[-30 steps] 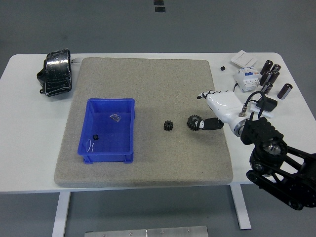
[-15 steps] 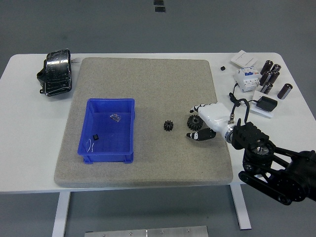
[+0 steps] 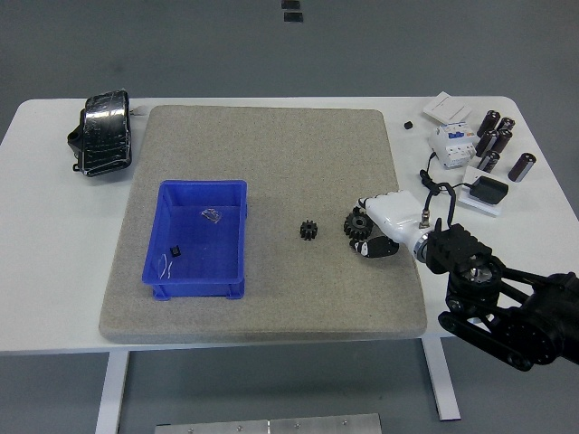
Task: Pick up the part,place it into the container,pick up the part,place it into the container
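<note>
Two black gears lie on the grey mat: a small gear and, to its right, a larger gear. My right hand, white with black fingers, reaches in from the right and curls around the larger gear's right side, thumb below it and the other fingers above. The gear still rests on the mat. The blue container stands on the left part of the mat, with a few small bits inside. My left arm is out of view.
A black bundled object lies at the table's back left. At the back right stand several black cylinders, a white breaker, a black adapter with its cable, and white boxes.
My right hand came down and left over the larger gear, and its thumb and fingers closed in on it. Neither gear has shifted on the mat.
</note>
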